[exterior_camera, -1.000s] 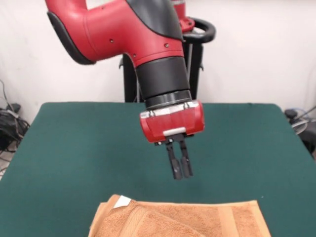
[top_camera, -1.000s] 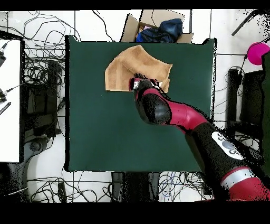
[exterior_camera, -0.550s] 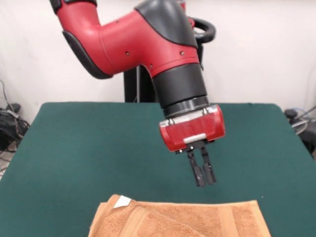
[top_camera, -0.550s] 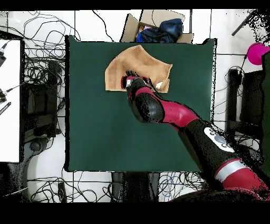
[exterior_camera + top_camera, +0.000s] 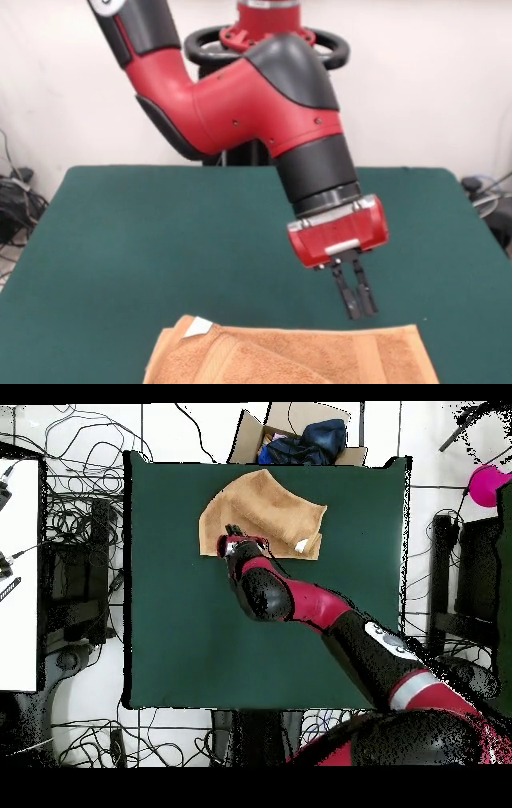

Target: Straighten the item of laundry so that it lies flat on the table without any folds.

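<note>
- Your front camera sits low and close at the desk (image 5: 120, 240) edge, facing the arm (image 5: 264, 104).
- Your overhead camera looks straight down from high, taking in the whole desk (image 5: 200, 634).
- Both share the desk and towel (image 5: 320, 356).

Cardboard box (image 5: 300, 429) with dark blue cloth (image 5: 305, 442) beyond table's far edge, tangled cables (image 5: 80, 514) on floor, pink round object (image 5: 489, 484) at right, white surface (image 5: 18, 574) at left.
</note>
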`<state>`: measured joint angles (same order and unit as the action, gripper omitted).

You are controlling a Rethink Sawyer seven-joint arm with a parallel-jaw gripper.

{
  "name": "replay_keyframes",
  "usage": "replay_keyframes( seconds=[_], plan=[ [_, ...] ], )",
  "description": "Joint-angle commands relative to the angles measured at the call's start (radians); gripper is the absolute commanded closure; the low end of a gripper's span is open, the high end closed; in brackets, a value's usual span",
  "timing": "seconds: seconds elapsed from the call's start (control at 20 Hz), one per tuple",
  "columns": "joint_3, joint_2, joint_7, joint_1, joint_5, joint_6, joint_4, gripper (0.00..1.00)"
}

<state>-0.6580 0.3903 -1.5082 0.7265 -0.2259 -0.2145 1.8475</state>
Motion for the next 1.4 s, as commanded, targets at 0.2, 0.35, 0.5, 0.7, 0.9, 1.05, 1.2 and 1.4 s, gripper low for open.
replay_keyframes(
  seconds=[0.2,0.35,0.5,0.7,0.9,1.05,1.2,1.4],
  plan=[
    [0.048,-0.094,-0.167,-0.060,-0.037,-0.065,-0.065,1.00],
    [0.032,-0.112,-0.169,-0.055,-0.062,-0.113,-0.080,1.00],
    [0.023,-0.123,-0.168,-0.040,-0.092,-0.140,-0.085,1.00],
    [0.016,-0.142,-0.188,-0.026,-0.134,-0.232,-0.103,1.00],
    [0.007,-0.159,-0.185,-0.005,-0.176,-0.231,-0.106,1.00],
    [0.024,-0.191,-0.172,0.000,-0.219,-0.233,-0.110,1.00],
    [0.043,-0.242,-0.157,0.010,-0.291,-0.245,-0.130,1.00],
    [0.062,-0.276,-0.143,0.019,-0.348,-0.224,-0.155,1.00]
  ],
)
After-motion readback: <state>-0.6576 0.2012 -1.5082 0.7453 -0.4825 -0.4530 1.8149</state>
